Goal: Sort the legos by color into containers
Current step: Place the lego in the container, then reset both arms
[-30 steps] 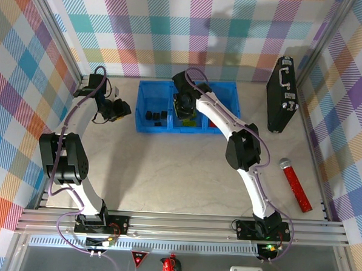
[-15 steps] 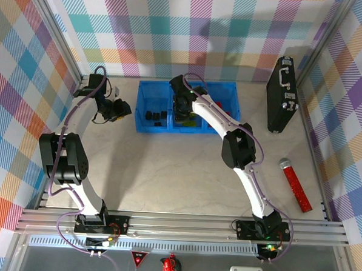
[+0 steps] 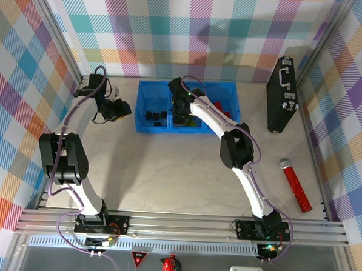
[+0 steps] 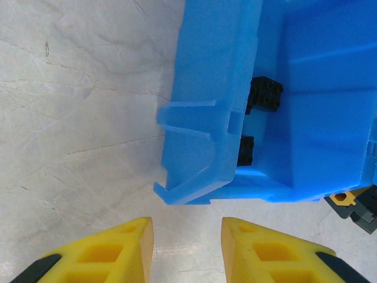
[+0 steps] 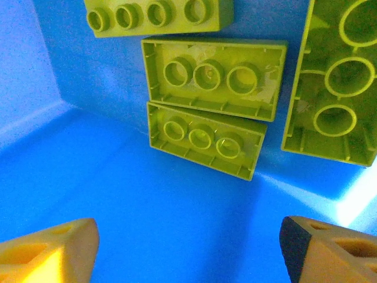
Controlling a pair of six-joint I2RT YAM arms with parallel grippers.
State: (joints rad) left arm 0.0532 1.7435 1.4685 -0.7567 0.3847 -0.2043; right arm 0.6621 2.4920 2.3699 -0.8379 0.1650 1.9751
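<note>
Top external view looks down on a blue tray (image 3: pixel 146 128) of three square bins near the far edge of the tabletop (image 3: pixel 166 177). The sorting looks close to done. The black bricks (image 3: pixel 155 115) lie in the left bin and the red bricks (image 3: pixel 222 111) in the right one, and I see no loose brick on the surface around the tray.

Over the middle bin the right arm (image 3: pixel 238 149) reaches across and dips its wrist, hiding what lies there from above. From the right wrist camera it is plain: four lime-green bricks (image 5: pixel 214 76) lie toward one side of the bin floor. One is studs up and three are hollow side up, and two of them touch.

Above bare blue floor the right jaws stand wide apart with nothing between them, a yellow fingertip (image 5: pixel 50 244) at each lower corner. Since green belongs in this bin, I read that as a letting-go pose rather than a reach for a pick.

Off to the tray's left sits the left arm (image 3: pixel 63 159). Its wrist camera shows the left jaws with only a narrow gap, holding nothing. They are over bare tabletop just short of the tray's end corner, where black bricks show inside, past the rim. It seems parked there to leave the tray to the other arm.

A black briefcase (image 3: pixel 282 95) and a red stick (image 3: pixel 295 185) lie well off to the right, outside the sort.
</note>
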